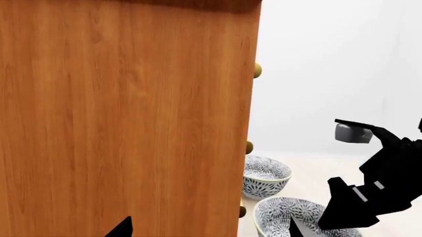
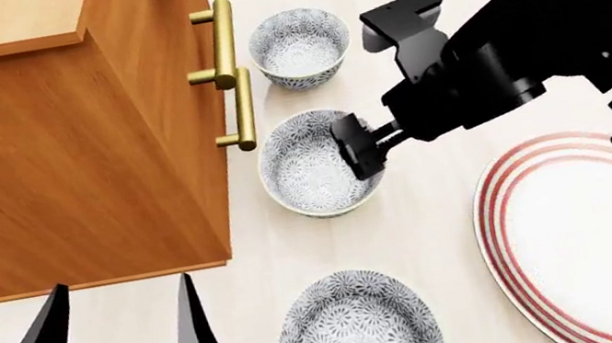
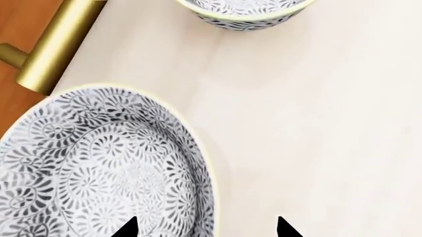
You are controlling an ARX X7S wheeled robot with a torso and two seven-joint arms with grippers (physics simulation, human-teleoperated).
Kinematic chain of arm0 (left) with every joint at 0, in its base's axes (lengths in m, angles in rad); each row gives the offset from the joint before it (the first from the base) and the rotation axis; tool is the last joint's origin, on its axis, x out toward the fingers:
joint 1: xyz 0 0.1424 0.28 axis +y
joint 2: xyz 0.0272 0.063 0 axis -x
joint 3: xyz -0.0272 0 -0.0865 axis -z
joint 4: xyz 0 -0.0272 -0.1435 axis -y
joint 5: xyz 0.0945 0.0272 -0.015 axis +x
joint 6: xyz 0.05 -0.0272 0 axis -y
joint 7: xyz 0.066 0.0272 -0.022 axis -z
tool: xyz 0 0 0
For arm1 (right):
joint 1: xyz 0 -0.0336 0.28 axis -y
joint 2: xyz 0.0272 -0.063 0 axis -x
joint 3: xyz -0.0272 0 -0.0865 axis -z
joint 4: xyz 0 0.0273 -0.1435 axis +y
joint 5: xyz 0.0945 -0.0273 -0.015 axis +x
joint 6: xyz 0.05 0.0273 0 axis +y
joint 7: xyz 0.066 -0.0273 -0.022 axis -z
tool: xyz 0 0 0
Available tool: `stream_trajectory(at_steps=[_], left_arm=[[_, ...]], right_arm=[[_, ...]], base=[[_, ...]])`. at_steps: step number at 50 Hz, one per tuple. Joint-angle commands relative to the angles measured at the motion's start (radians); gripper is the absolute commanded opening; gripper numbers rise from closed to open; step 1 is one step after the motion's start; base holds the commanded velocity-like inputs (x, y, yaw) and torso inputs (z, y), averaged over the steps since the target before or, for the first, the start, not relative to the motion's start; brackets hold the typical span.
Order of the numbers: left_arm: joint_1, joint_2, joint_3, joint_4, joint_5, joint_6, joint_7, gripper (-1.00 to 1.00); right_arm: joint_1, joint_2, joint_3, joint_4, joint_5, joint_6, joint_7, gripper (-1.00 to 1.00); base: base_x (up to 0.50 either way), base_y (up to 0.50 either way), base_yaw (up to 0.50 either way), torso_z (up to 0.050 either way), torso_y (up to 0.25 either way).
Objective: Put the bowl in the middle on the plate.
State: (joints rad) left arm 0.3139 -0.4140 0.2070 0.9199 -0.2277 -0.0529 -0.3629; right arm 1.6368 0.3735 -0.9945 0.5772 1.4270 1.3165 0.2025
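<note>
Wood of the cabinet [image 1: 125, 113] fills the left wrist view. In the head view, the released left gripper [image 2: 122, 337] is idle, while the right gripper [image 2: 355, 152] is spread over the rim of the bowl [image 2: 312, 166], left of the plate [image 2: 597, 239]. In the right wrist view, one fingertip [image 3: 125, 228] is seen inside the rim, one outside; a shallow bite may let it slip.

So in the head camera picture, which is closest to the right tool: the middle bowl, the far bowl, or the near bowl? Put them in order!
Starting from the right tool:
1. Middle bowl, directly under the tool, beside the cabinet handles.
2. Far bowl, at the back of the table, beyond the middle one.
3. Near bowl, at the front, closest to the robot.
</note>
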Motion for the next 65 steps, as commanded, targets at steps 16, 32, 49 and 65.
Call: stream_trajectory(at_steps=[16, 32, 49, 65], left_arm=[[-0.003, -0.012, 0.007, -0.002, -0.005, 0.003, -0.014, 1.00], [-0.006, -0.018, 0.015, -0.004, -0.002, 0.005, -0.020, 1.00], [-0.008, -0.026, 0.020, 0.005, -0.002, -0.002, -0.031, 1.00], [-0.010, -0.032, 0.029, 0.005, 0.001, -0.002, -0.038, 1.00]], right_arm=[[-0.044, -0.031, -0.045, 0.043, -0.049, -0.063, -0.070, 1.00], [-0.066, -0.042, -0.064, 0.070, -0.071, -0.095, -0.099, 1.00], [-0.068, -0.049, -0.072, 0.094, -0.086, -0.119, -0.114, -1.00], [-0.067, -0.033, -0.070, 0.062, -0.087, -0.130, -0.100, -1.00]], base=[[0.00, 0.00, 0.00, 0.000, 0.000], [0.00, 0.00, 0.00, 0.000, 0.000], [0.00, 0.00, 0.00, 0.000, 0.000], [0.00, 0.00, 0.00, 0.000, 0.000]])
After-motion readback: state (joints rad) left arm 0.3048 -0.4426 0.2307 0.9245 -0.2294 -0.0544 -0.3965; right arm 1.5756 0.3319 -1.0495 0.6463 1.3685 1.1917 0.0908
